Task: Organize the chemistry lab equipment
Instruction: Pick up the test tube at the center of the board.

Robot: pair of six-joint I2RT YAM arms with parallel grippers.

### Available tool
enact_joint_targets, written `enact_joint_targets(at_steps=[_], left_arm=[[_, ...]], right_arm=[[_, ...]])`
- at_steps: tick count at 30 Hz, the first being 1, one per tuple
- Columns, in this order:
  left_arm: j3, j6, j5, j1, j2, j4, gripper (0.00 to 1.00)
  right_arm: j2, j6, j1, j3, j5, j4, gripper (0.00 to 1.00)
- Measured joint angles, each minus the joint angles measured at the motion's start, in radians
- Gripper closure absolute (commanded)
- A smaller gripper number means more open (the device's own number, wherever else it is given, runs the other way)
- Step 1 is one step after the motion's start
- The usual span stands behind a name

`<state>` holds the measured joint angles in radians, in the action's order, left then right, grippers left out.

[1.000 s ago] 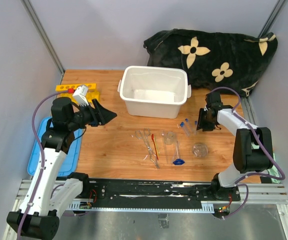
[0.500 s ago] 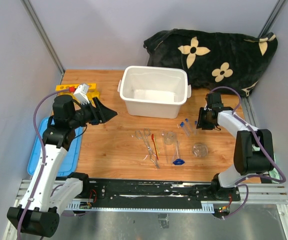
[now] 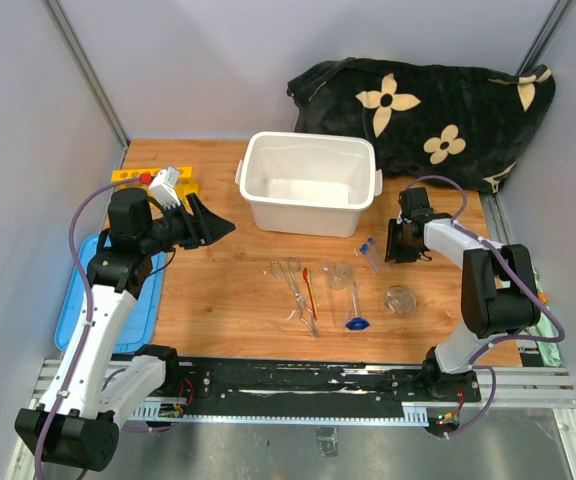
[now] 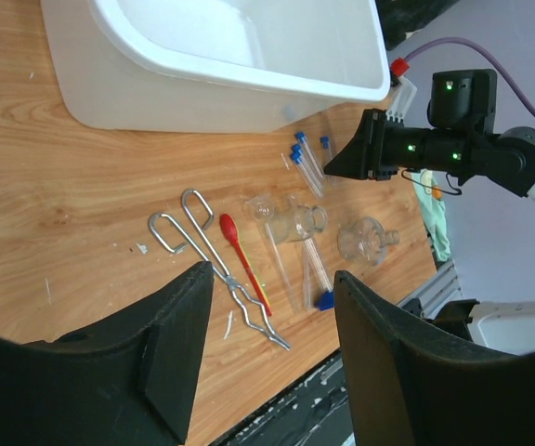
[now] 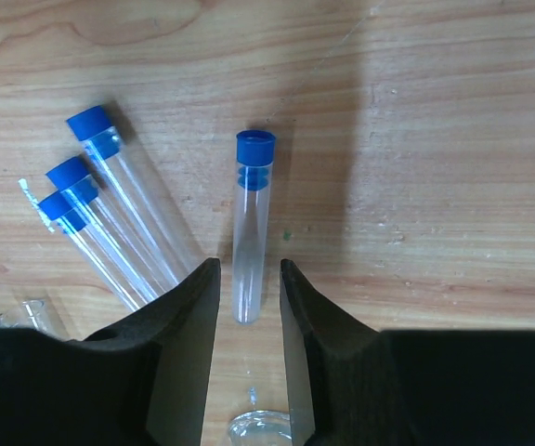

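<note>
From above, the right claw is seen low off the white bin's front right corner. At the left wrist, the left claw is shown spread, empty. At the right wrist, a capped tube is straddled, unpinched, by spread jaws; it could be rolled away by an uneven squeeze.

A blue-capped tube lies flat between the parted jaws, touching neither, three more tubes fanned beside it.

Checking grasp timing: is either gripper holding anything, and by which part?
Nothing is held. The right gripper straddles the bottom end of a clear blue-capped tube lying on the wooden table, gaps either side. The left gripper is open, empty.
</note>
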<state>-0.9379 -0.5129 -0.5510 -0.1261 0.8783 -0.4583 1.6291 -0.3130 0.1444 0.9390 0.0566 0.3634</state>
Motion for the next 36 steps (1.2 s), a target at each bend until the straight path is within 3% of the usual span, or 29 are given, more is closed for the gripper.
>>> enact_joint_targets(at_steps=[8, 12, 14, 22, 26, 36], left_arm=[[0.0, 0.0, 0.0, 0.0, 0.003, 0.0, 0.41], [0.0, 0.0, 0.0, 0.0, 0.003, 0.0, 0.41], [0.0, 0.0, 0.0, 0.0, 0.004, 0.0, 0.41], [-0.019, -0.005, -0.006, 0.0, 0.038, 0.004, 0.39], [-0.043, -0.007, -0.02, 0.0, 0.078, 0.018, 0.39], [-0.06, 0.005, -0.056, 0.0, 0.157, 0.066, 0.39]], right_arm=[[0.022, -0.002, 0.003, 0.008, -0.044, -0.001, 0.73], [0.023, -0.002, 0.004, 0.008, -0.06, -0.001, 0.86], [0.023, -0.002, 0.004, 0.008, -0.061, 0.0, 0.98], [0.006, -0.001, 0.018, 0.006, -0.071, 0.009, 0.99], [-0.116, 0.0, 0.076, 0.006, -0.131, 0.06, 0.99], [-0.674, 0.011, 0.317, -0.02, -0.192, 0.06, 0.99]])
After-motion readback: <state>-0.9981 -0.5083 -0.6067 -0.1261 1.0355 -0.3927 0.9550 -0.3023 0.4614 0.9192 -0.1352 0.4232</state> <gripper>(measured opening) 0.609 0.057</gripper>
